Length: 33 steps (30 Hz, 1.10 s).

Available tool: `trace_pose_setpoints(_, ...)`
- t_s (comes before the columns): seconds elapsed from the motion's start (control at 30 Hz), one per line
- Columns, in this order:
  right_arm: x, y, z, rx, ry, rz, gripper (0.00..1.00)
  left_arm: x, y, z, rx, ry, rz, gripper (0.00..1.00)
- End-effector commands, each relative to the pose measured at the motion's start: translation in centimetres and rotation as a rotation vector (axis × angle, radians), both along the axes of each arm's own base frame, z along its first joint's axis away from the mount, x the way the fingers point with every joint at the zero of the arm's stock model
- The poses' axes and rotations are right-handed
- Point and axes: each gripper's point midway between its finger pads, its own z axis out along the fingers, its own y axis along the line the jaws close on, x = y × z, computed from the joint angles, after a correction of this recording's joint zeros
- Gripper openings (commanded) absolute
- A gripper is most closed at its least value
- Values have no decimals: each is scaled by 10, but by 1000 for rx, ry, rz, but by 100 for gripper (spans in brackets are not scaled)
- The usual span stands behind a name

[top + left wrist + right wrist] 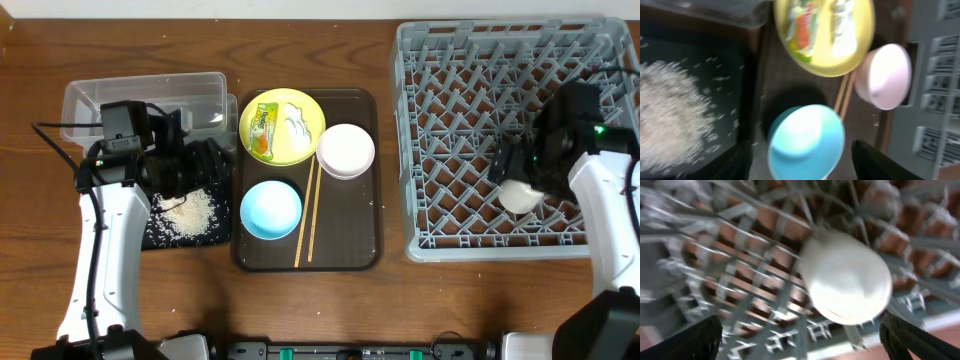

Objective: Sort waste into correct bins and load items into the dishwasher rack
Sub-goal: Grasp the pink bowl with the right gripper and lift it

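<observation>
Our right end effector (800,330) hangs released, jaws wide, over the middle of the rack (450,120). The small cup (847,282) rests among the pegs between the fingers, touching neither. Our left end effector (212,165) is spread and empty above the black tray (215,238), with its heap of rice (190,212). The clear tub (95,100) sits just beyond.

Between them, a brown tray (350,255) carries:
- the blue bowl (270,210)
- chopsticks (307,215)
- the white bowl (346,150)
- the yellow plate (290,155), holding the wrapper (263,130) and paper scrap (298,122)
</observation>
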Motion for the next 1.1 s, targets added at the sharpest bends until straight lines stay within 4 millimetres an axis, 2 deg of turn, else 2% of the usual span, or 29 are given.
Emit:
trace_pose_setpoints(0.0, 40, 48, 47, 150, -199, 179, 95, -7, 25, -8, 139, 46, 62, 66)
trace_pose_setpoints(0.1, 64, 98, 73, 250, -344, 334, 91, -14, 37, -14, 196, 96, 115, 67)
trace_pose_setpoints(0.27, 80, 169, 79, 264, -438, 515, 85, -16, 39, -15, 204, 111, 137, 67)
trace_pose_setpoints(0.4, 84, 208, 56, 197, -412, 585, 84, -16, 39, -15, 204, 111, 137, 67)
trace_pose_setpoints(0.53, 85, 238, 14, 139, -338, 623, 82, -16, 39, -15, 204, 110, 137, 67)
trace_pose_setpoints(0.67, 86, 259, -27, 133, -269, 624, 74, -16, 39, -15, 204, 111, 137, 68)
trace_pose_setpoints(0.87, 90, 265, -71, 94, -203, 552, 61, -17, 39, -15, 203, 115, 136, 68)
trace_pose_setpoints(1.0, 90, 259, -92, 61, -160, 492, 48, -18, 39, -16, 203, 118, 136, 68)
trace_pose_setpoints(1.07, 88, 259, -99, 58, -144, 492, 33, -18, 39, -16, 203, 118, 136, 68)
